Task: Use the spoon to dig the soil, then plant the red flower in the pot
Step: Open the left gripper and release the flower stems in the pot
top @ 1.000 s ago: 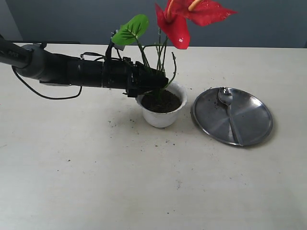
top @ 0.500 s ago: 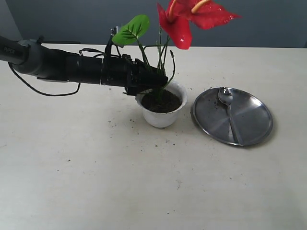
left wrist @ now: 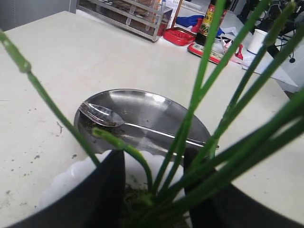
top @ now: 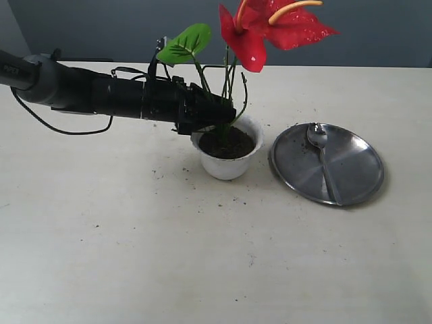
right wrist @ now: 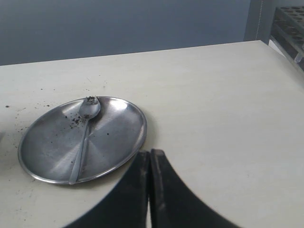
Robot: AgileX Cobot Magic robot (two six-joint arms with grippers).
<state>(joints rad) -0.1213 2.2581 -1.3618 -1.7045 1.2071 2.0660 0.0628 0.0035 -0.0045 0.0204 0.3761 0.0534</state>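
Note:
The red flower (top: 253, 34) stands with its green stems (left wrist: 199, 109) in the dark soil (top: 226, 143) of the white pot (top: 229, 165). My left gripper (top: 226, 116) reaches over the pot's rim (left wrist: 71, 180). Its black fingers stand apart on either side of the stem bundle, with a gap beside the stems, so my left gripper (left wrist: 154, 159) is open. The spoon (top: 322, 155) lies on the steel plate (top: 358, 169), also seen as the spoon (right wrist: 84, 137) in the right wrist view. My right gripper (right wrist: 150, 153) is shut and empty beside the plate, out of the exterior view.
The steel plate (right wrist: 114, 133) carries a few soil crumbs. Soil specks (top: 162, 172) are scattered on the table around the pot. A metal rack (left wrist: 128, 16), a bottle and red items stand at the table's far end in the left wrist view.
The left arm rose slightly at the pot's rim. The bloom and its yellow spike swung a little to the right. The spoon and plate have not moved.

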